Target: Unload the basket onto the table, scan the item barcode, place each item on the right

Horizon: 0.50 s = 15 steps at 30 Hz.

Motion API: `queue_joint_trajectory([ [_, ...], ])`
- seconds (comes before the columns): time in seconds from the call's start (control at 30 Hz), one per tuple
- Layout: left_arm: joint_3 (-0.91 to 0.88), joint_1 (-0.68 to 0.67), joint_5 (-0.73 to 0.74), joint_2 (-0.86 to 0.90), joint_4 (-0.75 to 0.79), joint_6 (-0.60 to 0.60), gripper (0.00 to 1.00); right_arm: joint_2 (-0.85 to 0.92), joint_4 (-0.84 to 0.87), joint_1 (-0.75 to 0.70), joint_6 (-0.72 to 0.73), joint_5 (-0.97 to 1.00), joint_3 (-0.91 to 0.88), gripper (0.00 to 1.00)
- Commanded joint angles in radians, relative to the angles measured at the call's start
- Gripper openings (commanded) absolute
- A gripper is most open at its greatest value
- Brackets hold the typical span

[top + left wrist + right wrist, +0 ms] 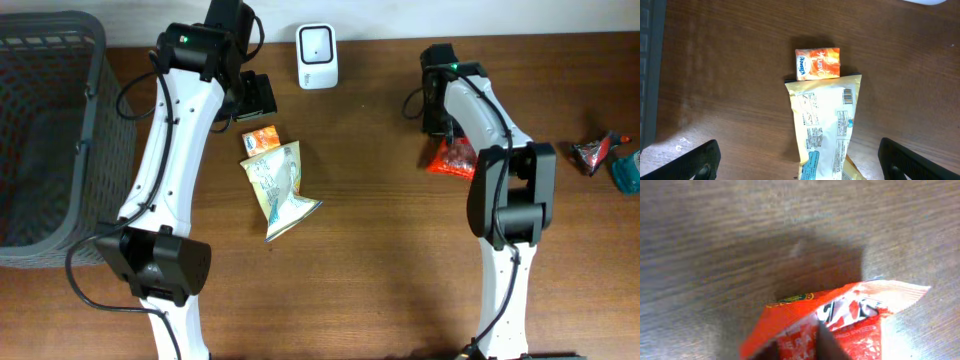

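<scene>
The bench (380,290) is dark wood with a fine grain. Its near half is bare across the middle, and that is the widest room I have between my two arms. A grey slatted basket (95,120) with upright plastic walls takes up the left edge. One white scanner (317,56), a rounded block, stands at the middle of the far edge with bare wood on both sides of it.

I count five loose items. There is one small orange tissue pack (818,63), rectangular and glossy. One pale yellow crinkled bag (824,125) touches the pack's near side, and its printed barcode (847,95) faces up. My left gripper (802,162) hangs above this pair with its fingers (695,160) spread wide and nothing between them.

One red packet (850,312) of shiny foil with a flat crimped end lies right of centre, towards the far edge and well apart from the scanner. My right gripper (826,341) is drawn narrow and pinches this packet. Two small wrapped things lie near the right edge: a red-and-black one (595,152) and a teal one (627,172), just beside each other.
</scene>
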Motion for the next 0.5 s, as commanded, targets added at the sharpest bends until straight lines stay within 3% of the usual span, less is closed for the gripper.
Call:
queue_joint_trajectory([
  [0.0, 0.016, 0.002, -0.004, -0.020, -0.001, -0.001, 0.99, 0.004, -0.008, 0.001, 0.011, -0.131, 0.042, 0.04],
  [0.1, 0.016, 0.002, -0.004, -0.020, -0.001, -0.001, 0.99, -0.027, -0.089, 0.001, 0.011, -0.267, 0.180, 0.04],
  [0.27, 0.016, 0.002, -0.004, -0.020, -0.001, -0.001, 0.99, -0.032, -0.278, 0.000, -0.045, -0.768, 0.465, 0.04],
  [0.37, 0.016, 0.002, -0.004, -0.020, -0.001, -0.001, 0.99, -0.023, -0.287, 0.004, -0.046, -1.066, 0.428, 0.04],
  [0.47, 0.016, 0.002, -0.004, -0.020, -0.001, -0.001, 0.99, -0.018, -0.214, 0.032, -0.065, -1.251, 0.270, 0.04],
])
